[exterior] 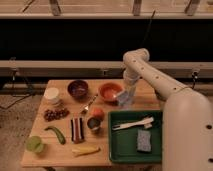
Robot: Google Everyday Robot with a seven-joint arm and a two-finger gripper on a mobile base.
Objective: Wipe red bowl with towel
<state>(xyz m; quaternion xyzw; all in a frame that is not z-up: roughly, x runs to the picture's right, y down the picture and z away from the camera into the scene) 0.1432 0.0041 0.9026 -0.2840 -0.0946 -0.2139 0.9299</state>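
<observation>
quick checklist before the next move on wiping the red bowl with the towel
1. Towel at the gripper: ok, it hangs below it.
2. Gripper close to the red bowl: ok, just off the bowl's right rim.
3. Towel touching the bowl's inside: not ok, it hangs beside the rim.
4. Bowl free of contents: ok, nothing shows inside.
5. Spoon out of the way: ok, it lies apart, front-left of the bowl.
6. Hold on the towel secure: cannot tell.
</observation>
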